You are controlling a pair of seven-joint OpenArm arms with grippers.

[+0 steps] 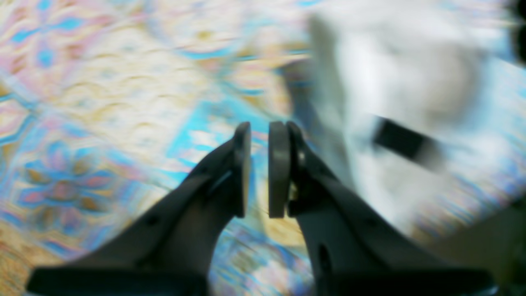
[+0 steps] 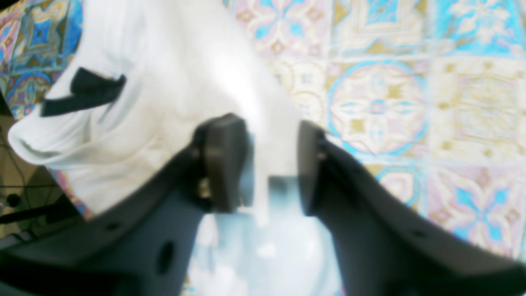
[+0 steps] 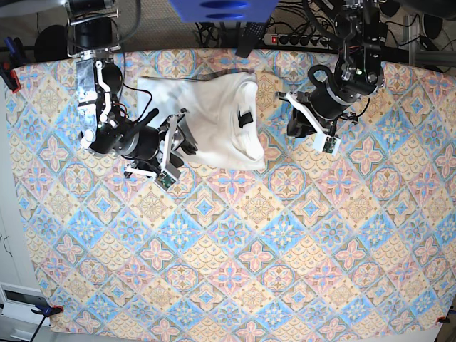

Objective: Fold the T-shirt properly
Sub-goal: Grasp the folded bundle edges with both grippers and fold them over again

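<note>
T-shirt folded | right end effector straddles hem | tablecloth

A patterned cloth covers nearly the whole work surface, printed with repeating diamond tiles of flower shapes in blue, pink, orange and cream (in the left wrist view the same print shows only as a blur). Along the far edge, behind the cloth, a tangle of dark cables lies around a white power strip. A blue object sits at the top centre, cut off by the frame, so what it is cannot be told. A clamp grips the near left corner of the cloth, beside a pale panel. The light is even and bright, with soft shadows.
</note>
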